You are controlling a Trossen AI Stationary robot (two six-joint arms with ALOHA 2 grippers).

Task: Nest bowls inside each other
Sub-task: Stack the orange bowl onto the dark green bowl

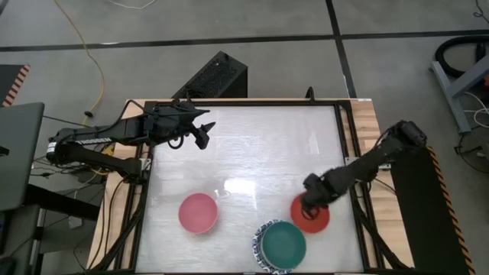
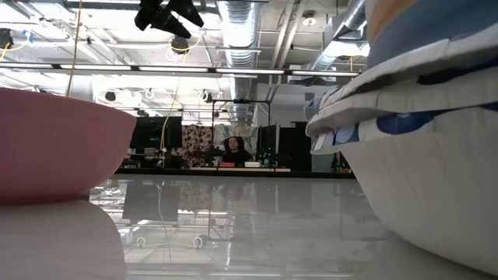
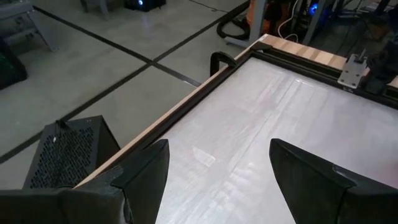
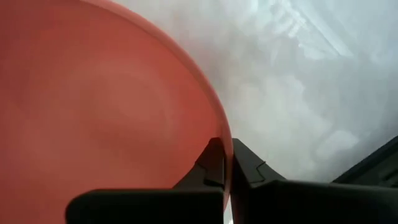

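Observation:
A red bowl (image 1: 313, 218) is at the table's near right, with my right gripper (image 1: 308, 205) shut on its rim. A stack stands just nearer: a dark green bowl (image 1: 284, 241) nested in a white bowl with a blue-patterned rim (image 1: 260, 252), which fills the right of the low view (image 2: 420, 155). A pink bowl (image 1: 199, 212) rests on its base at the near left (image 2: 54, 140). My left gripper (image 1: 205, 134) hangs open above the table's far left, nothing between its fingers (image 3: 217, 149). My right gripper pinches the red bowl's rim (image 4: 222, 143) on the bowl's far side, one finger inside the bowl and one outside. The fingers come from above, pointing down. Whether the bowl is lifted or rests on the table, I cannot tell.
A dark raised frame (image 1: 348, 137) runs around the glossy white tabletop. A black perforated box (image 1: 218, 76) stands on the floor beyond the far edge. The middle and far right of the tabletop (image 1: 267, 145) are bare. A person (image 2: 232, 148) sits far off in the room.

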